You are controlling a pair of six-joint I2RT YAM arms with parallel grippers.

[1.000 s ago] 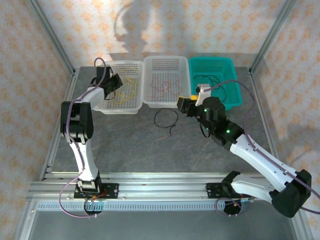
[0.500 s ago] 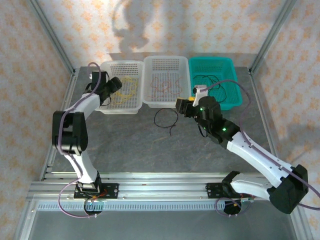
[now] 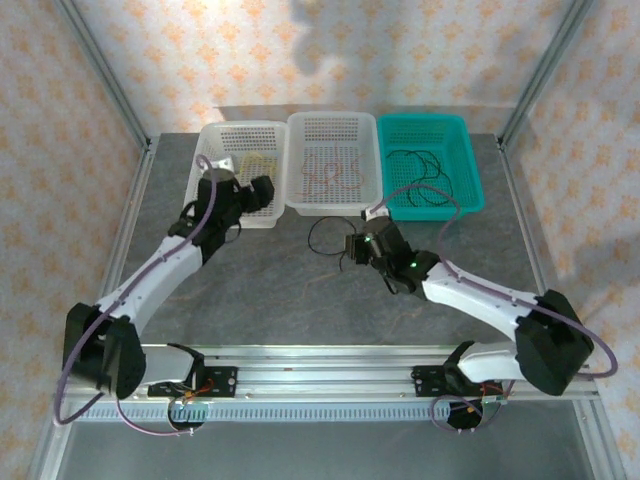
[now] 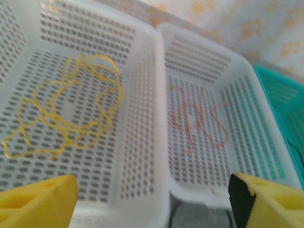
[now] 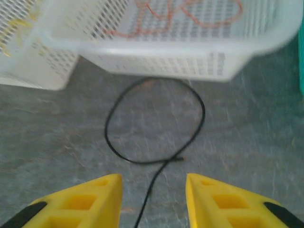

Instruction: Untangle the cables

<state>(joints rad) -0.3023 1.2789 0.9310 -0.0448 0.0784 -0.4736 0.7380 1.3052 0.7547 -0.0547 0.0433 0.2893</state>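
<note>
Sorting looks nearly done, one colour to each basket: yellow cable (image 4: 66, 114) in loose loops on the floor of the left white basket (image 3: 240, 126), reddish-pink cable (image 4: 199, 121) in the middle white basket (image 3: 330, 117), black cables (image 3: 420, 165) in the teal basket (image 3: 420, 119). One black cable (image 5: 154, 121) lies out on the grey table (image 3: 300, 300), just in front of the middle basket. It forms a single open loop, free of the others, with a tail. Its long axis runs from the basket wall toward the arm bases, loop at the far end, tail pointing near. Right gripper (image 5: 153, 194) hovers low over the tail, its yellow fingers (image 5: 107, 190) apart at a middling width and holding nothing. In the wrist view the tail runs down between them, so I judge it is lined up to pinch the tail and carry the cable to the teal basket. Left gripper (image 4: 152, 199) is at the near rim of the two white baskets, spread wide and empty, drawing back after letting go of the yellow cable
</note>
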